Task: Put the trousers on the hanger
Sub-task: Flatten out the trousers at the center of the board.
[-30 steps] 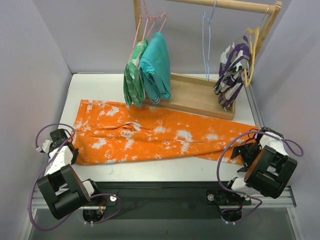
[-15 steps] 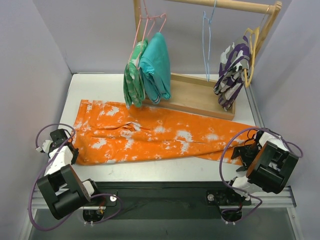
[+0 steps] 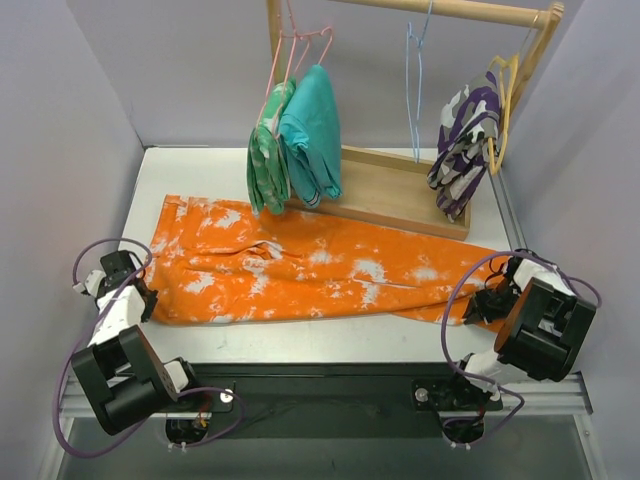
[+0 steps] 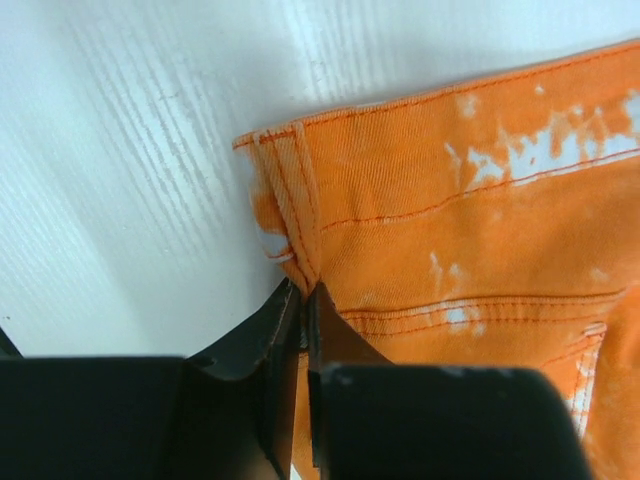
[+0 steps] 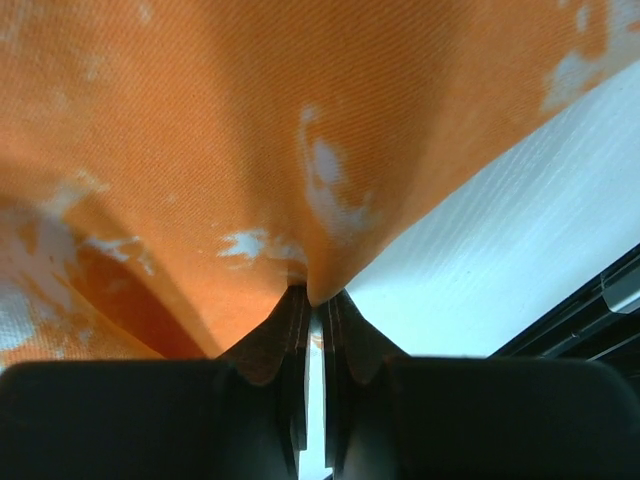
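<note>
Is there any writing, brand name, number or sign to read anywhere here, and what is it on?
None: no view shows any readable text.
The trousers bear only white splotches and seams, with no tag in sight.
The hanger, the wooden rack, the teal garment and the purple-and-white garment show no lettering; the last has only a pattern.

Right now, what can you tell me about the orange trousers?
The trousers are bright orange woven cloth with white splotches and orange stitching. They lie spread mostly flat across the white table, waistband at the left, leg ends at the right. The left gripper pinches a waistband corner; the right gripper pinches the cloth's edge near the leg end.
</note>
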Robot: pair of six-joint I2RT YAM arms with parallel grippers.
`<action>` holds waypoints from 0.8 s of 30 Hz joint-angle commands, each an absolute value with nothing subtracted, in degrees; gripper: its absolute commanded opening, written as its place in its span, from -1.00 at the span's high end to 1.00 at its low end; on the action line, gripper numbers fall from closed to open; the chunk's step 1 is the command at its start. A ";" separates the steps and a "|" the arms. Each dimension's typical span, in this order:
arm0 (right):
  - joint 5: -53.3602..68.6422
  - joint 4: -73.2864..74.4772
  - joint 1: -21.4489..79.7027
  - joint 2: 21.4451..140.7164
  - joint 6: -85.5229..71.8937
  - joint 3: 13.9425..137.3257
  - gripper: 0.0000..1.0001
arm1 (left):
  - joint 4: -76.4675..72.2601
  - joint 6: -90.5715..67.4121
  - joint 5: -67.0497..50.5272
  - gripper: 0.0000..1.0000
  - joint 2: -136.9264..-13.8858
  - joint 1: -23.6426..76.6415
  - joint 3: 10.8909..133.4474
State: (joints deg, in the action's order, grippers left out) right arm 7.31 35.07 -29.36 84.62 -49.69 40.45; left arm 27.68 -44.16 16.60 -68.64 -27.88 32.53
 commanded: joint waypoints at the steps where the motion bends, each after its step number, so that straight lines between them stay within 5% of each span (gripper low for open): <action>1: -1.56 36.99 -28.92 84.56 -50.72 40.24 1.00 | 26.72 -41.40 17.39 0.99 -68.56 -26.72 37.79; 24: -15.38 58.01 -30.76 68.56 -46.49 45.53 1.00 | 39.20 -31.38 33.83 1.00 -61.62 -26.63 49.66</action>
